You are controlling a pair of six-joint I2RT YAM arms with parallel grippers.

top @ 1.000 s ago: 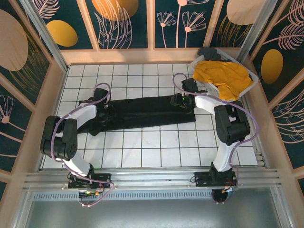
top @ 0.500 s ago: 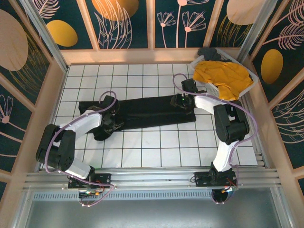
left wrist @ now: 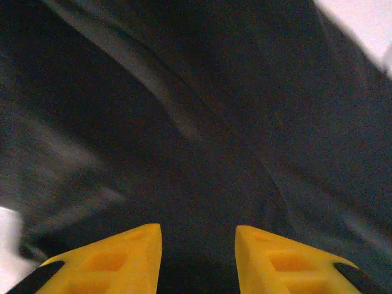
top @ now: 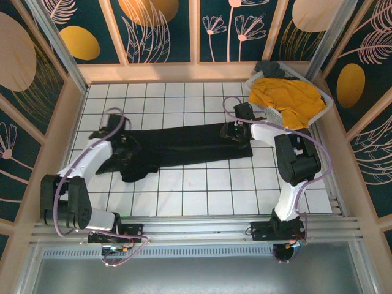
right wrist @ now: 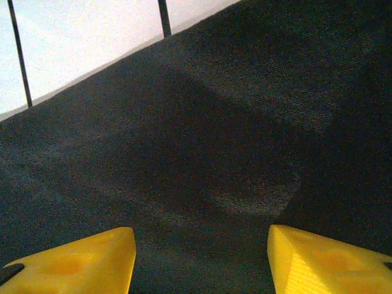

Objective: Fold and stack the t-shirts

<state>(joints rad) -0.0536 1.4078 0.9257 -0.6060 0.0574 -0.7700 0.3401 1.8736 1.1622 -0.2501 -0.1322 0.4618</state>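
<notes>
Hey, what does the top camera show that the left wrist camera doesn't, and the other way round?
Top camera: the mustard-yellow t-shirt in the white basket, and the right gripper at the right end of the black t-shirt. Left wrist camera: the cloth's creases up close, and the left gripper open with nothing between its fingers. Both: the black t-shirt under the left gripper.

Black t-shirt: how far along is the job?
Done: the black t-shirt lies as a long narrow band on the tiles. In hand: left gripper and right gripper sit over its ends, jaws open, holding nothing. Left: folding it crosswise, then the mustard t-shirt heaped in the basket; nothing stacked.
</notes>
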